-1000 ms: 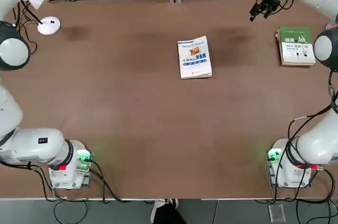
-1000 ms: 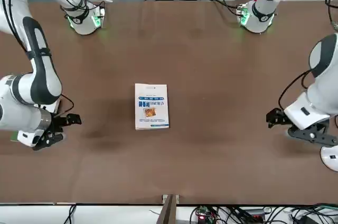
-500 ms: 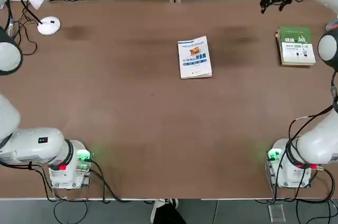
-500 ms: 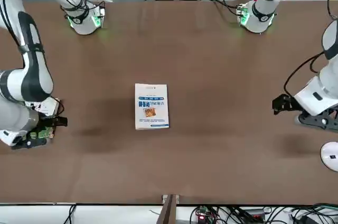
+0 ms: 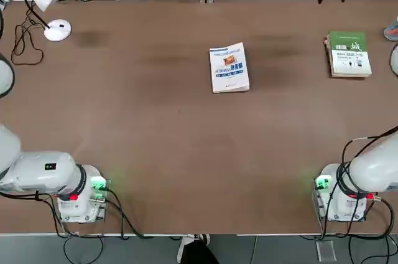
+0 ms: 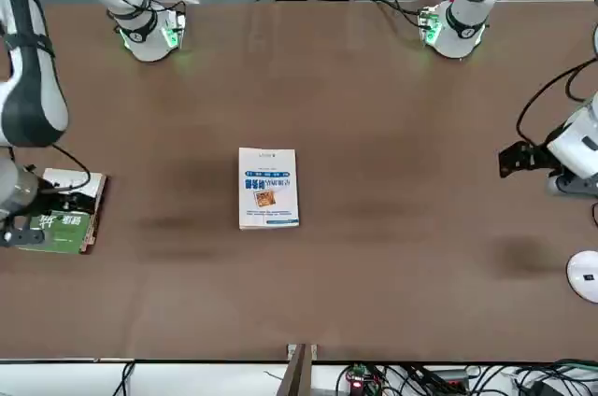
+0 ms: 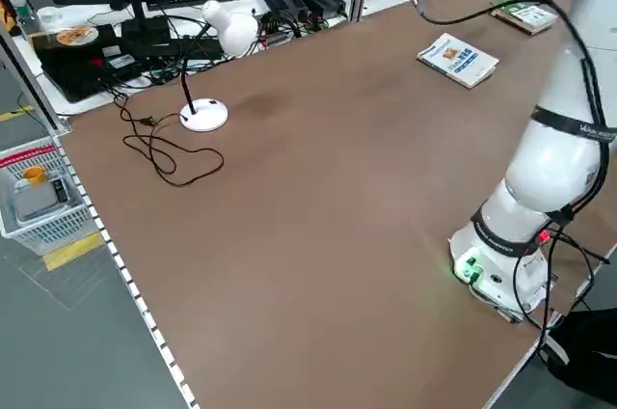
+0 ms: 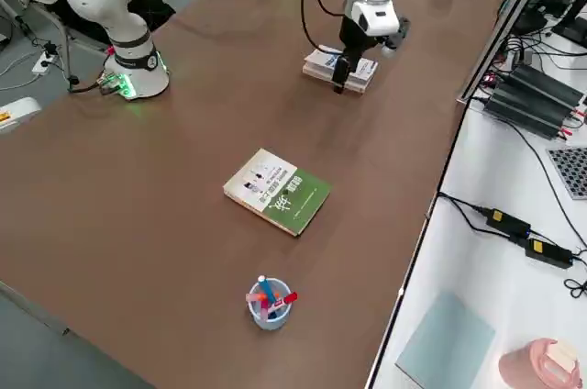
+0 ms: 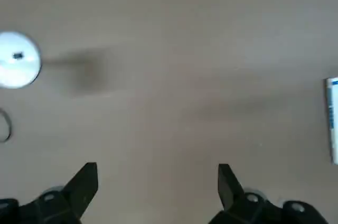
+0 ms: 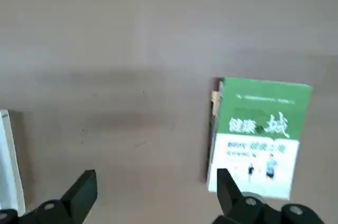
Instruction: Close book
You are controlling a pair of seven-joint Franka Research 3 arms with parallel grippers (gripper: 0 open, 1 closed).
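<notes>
You will find the blue-and-white book (image 5: 229, 68) lying flat and shut, cover up, mid-worktop (image 5: 155, 139); the green book (image 5: 348, 53) likewise shut near the right edge. Both already lie as the task wants. Left tool (image 9: 156, 184) hangs with fingers spread above bare worktop by the lamp base (image 9: 18, 66); right tool (image 10: 153, 189) hangs fingers spread, gripping nothing, above the green book. Judged light, thick paperbacks with flexible covers: take any hold at the free cover edge, opposite the spine.
</notes>
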